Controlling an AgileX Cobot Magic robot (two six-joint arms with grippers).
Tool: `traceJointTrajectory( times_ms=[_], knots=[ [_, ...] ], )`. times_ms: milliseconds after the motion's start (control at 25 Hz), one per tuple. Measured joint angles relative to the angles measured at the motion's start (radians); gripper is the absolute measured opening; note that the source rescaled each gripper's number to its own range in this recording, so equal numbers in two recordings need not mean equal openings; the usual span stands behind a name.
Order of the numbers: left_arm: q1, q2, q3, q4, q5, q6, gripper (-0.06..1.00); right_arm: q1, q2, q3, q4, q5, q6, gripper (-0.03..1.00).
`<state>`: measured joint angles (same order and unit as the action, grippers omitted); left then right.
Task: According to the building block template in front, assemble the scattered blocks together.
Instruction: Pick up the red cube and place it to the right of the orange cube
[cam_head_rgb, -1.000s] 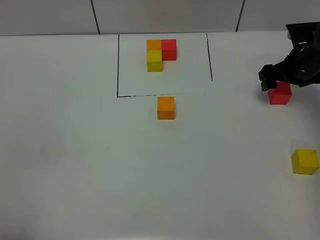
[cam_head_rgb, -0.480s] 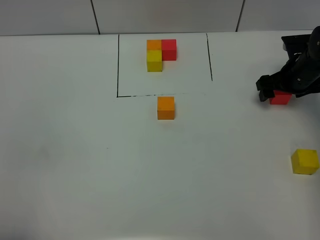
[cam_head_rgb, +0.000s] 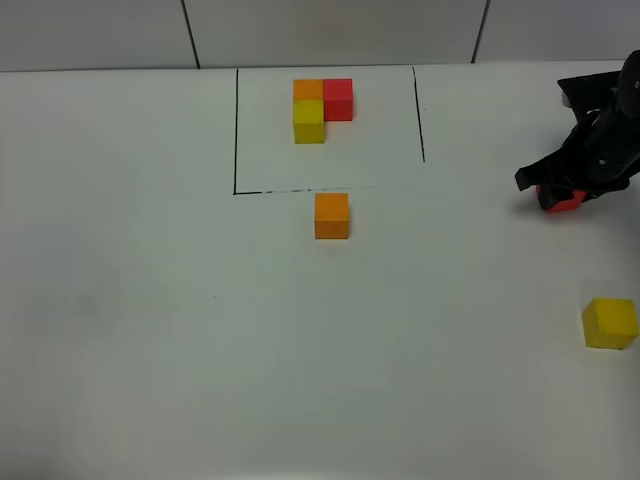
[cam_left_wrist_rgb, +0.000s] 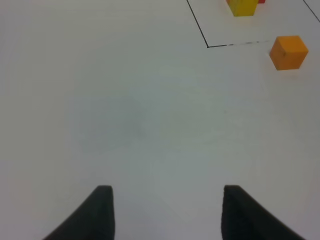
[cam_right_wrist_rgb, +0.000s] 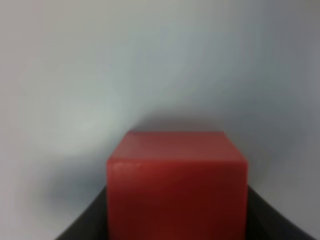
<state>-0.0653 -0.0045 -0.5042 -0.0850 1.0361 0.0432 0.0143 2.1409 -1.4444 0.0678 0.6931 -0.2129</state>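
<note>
The right gripper (cam_head_rgb: 558, 193) is clenching the red cube (cam_right_wrist_rgb: 176, 185) between its jaws; lifting it toward the far-off orange cube (cam_head_rgb: 332, 215) is likely next.

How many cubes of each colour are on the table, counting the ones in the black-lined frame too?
Orange: 2, framed orange cube and unframed orange cube
Red: 2, framed red cube and unframed red cube
Yellow: 2, framed yellow cube and unframed yellow cube
Total: 6
</note>
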Motion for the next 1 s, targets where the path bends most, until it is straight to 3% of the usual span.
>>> traceJointTrajectory(
  times_ms=[160, 400, 680, 840, 1000],
  knots=[
    [0.0, 0.0, 0.0, 0.0, 0.0, 0.0, 0.09, 0.02, -0.031, -0.058, -0.027, 0.142, -0.151, 0.02],
    [0.0, 0.0, 0.0, 0.0, 0.0, 0.0, 0.09, 0.164, -0.038, -0.073, -0.056, 0.349, -0.532, 0.02],
    [0.0, 0.0, 0.0, 0.0, 0.0, 0.0, 0.09, 0.378, -0.038, -0.073, -0.109, 0.312, -0.752, 0.02],
    [0.0, 0.0, 0.0, 0.0, 0.0, 0.0, 0.09, 0.4, -0.038, -0.073, -0.068, 0.257, -0.866, 0.02],
    [0.0, 0.0, 0.0, 0.0, 0.0, 0.0, 0.09, 0.4, -0.016, -0.122, 0.005, 0.23, -0.91, 0.02]
  ],
)
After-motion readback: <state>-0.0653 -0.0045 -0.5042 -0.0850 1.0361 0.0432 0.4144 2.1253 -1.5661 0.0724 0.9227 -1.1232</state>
